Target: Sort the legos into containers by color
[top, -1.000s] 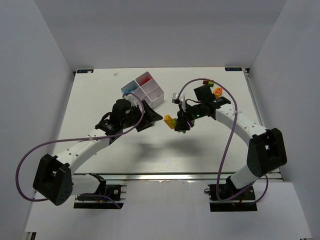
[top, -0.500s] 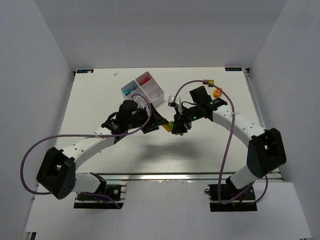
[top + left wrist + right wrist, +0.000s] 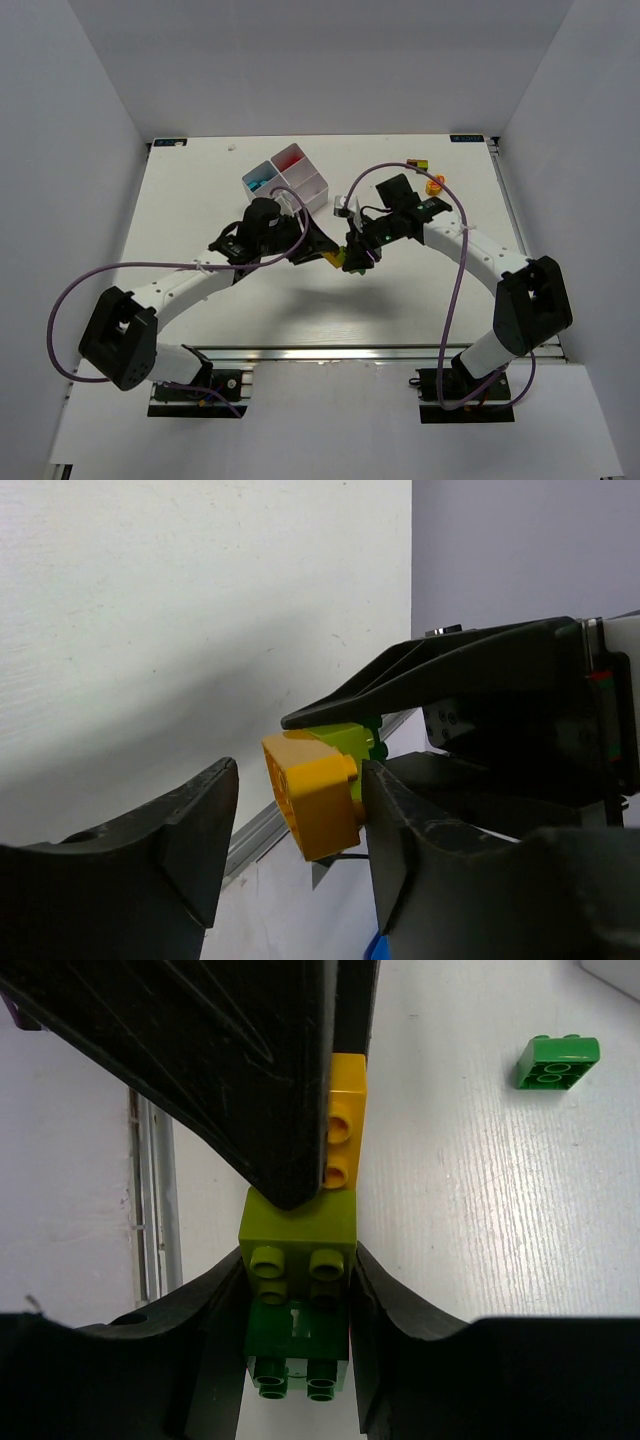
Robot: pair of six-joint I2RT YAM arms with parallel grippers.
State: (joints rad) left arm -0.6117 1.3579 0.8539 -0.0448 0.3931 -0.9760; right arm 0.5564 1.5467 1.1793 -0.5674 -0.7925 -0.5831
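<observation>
My right gripper [image 3: 298,1260] is shut on a stack of legos held above the table: a dark green brick [image 3: 298,1335], a lime brick [image 3: 298,1230] and a yellow brick [image 3: 347,1120] at the outer end. My left gripper [image 3: 298,770] straddles the yellow brick [image 3: 312,795]. One of its fingers [image 3: 400,830] touches the brick's studs, and the other stands apart from it, so it is open. In the top view both grippers meet mid-table at the yellow brick [image 3: 333,258]. The white four-compartment tray [image 3: 283,172] sits behind them, holding blue and red pieces.
A loose green brick [image 3: 558,1062] lies on the table near the right gripper. Small legos lie at the back right: a green-and-red one [image 3: 418,164] and an orange-yellow one [image 3: 435,184]. Purple cables loop from both arms.
The left arm has shifted slightly right at the held stack, and its jaws have narrowed around the yellow brick. The right gripper shifted slightly left, still gripping the stack.
</observation>
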